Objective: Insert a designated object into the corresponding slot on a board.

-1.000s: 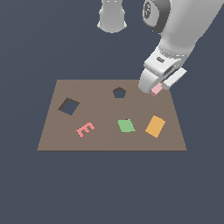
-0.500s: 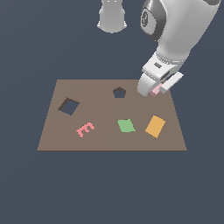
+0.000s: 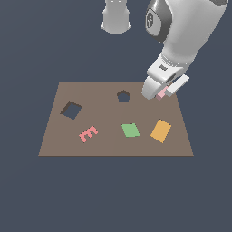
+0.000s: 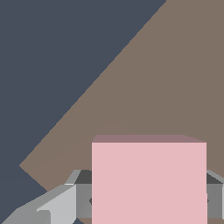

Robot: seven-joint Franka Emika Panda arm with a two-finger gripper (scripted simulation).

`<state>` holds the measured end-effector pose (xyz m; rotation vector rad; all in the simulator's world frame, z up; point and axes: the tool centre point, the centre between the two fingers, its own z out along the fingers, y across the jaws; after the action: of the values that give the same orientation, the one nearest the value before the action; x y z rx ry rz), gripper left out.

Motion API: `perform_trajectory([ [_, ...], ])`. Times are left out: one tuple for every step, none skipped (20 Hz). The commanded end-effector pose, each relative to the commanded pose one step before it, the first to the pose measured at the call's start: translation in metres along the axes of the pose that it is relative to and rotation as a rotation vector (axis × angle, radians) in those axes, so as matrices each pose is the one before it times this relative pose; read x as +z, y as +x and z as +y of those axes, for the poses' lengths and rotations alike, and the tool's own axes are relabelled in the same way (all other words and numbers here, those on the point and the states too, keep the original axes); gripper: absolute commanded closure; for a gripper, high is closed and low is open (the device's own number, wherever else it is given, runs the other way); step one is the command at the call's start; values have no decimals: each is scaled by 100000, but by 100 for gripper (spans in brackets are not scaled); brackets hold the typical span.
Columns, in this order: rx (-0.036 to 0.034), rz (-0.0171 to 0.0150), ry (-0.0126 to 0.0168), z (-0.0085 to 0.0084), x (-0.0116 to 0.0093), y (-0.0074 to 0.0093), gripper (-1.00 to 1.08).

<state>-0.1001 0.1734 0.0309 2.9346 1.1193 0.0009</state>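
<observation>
Brown board point(image 3: 113, 145) on dark blue-grey ground; dark square slot point(image 3: 71, 110); dark pentagon hole point(image 3: 123, 96); salmon E-piece point(image 3: 88, 133); green tile point(image 3: 130, 130); orange tile point(image 3: 160, 130); pale pink block point(image 4: 148, 181); white-grey gripper point(image 3: 159, 92).

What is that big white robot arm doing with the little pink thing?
The white arm's end effector is closed on a small pale pink square block at the far corner of the flat brown board, on the exterior view's right. The block belongs in the dark diamond-shaped square slot at the board's other end, which is empty for now.
</observation>
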Motion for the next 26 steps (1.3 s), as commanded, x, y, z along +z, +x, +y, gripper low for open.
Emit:
perform_trajectory([
  [-2,0,-21,-3,-2,-1,108],
  [0,0,0,1,-9,-5,108],
  [-45,-10,17,9,8,-12,108],
  [-98,-1,2,45,-1,-45,108],
  [-138,0,0,87,-3,-80,108],
  [-195,0,0,121,-4,-111,108],
  [-258,-1,0,151,-6,-141,108],
  [-309,-1,0,188,-7,-173,108],
  [-365,-1,1,221,-8,-203,108],
  [-426,-1,1,251,-9,-232,108],
  [-473,-1,1,287,-11,-263,108],
  [-530,-1,1,318,-12,-292,108],
  [-582,-1,1,351,-13,-321,108],
  [-637,-1,1,381,-14,-349,108],
  [-684,-1,1,415,-15,-378,108],
  [-737,-2,1,445,-16,-405,108],
  [-787,-2,1,476,-17,-432,108],
  [-834,-2,1,508,-19,-459,108],
  [-884,-2,1,538,-20,-485,108],
  [-932,-2,1,569,-21,-512,108],
  [-981,-2,1,599,-22,-537,108],
  [-1029,-2,1,630,-23,-563,108],
  [-1076,-2,1,662,-24,-589,108],
  [-1124,-2,1,693,-25,-615,108],
  [-1172,-3,1,726,-26,-641,108],
  [-1222,-3,1,758,-28,-667,108],
])
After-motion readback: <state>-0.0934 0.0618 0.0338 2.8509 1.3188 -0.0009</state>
